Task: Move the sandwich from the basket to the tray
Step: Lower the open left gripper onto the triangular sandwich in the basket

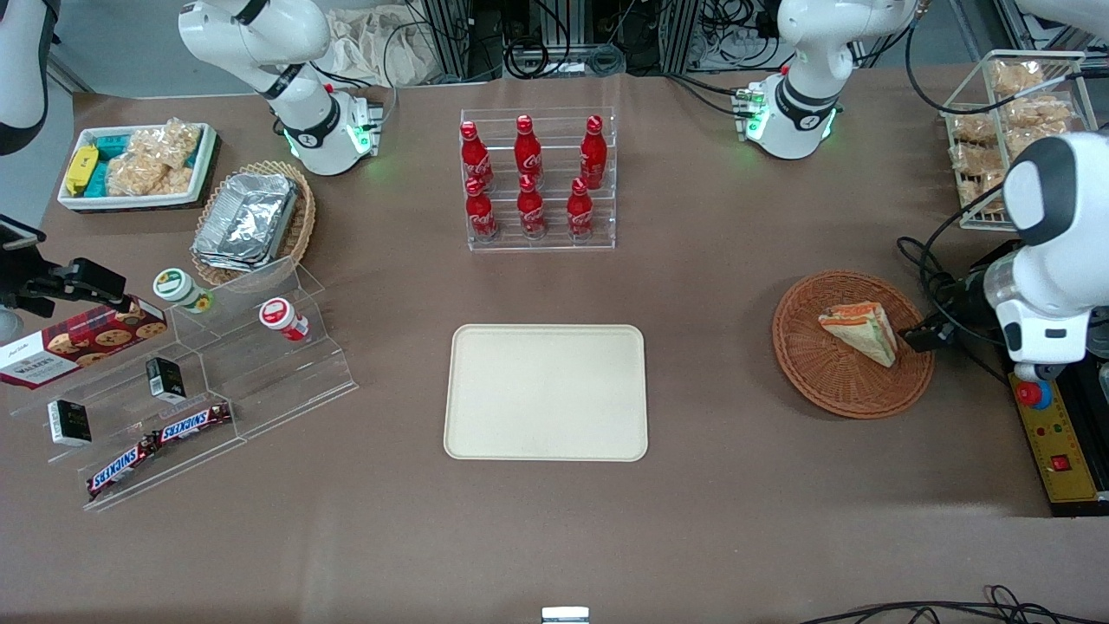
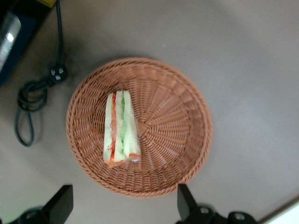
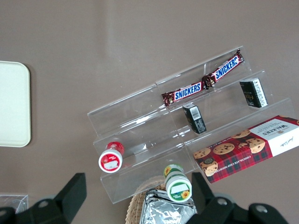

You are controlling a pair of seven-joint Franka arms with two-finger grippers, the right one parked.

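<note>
The sandwich (image 1: 859, 331) (image 2: 120, 133), a clear-wrapped wedge with red and green filling, lies in the round reddish-brown wicker basket (image 1: 832, 381) (image 2: 177, 121). My left gripper (image 1: 929, 334) (image 2: 124, 204) hovers above the basket's rim on the working arm's side. It is open, its two black fingers (image 2: 63, 203) spread wide with nothing between them. They are apart from the sandwich. The cream tray (image 1: 546, 392) lies flat at the table's middle, toward the parked arm's end from the basket.
A rack of red cola bottles (image 1: 537, 178) stands farther from the front camera than the tray. A yellow control box (image 1: 1053, 433) and black cables (image 2: 32, 98) lie beside the basket. An acrylic snack shelf (image 1: 208, 381) sits toward the parked arm's end.
</note>
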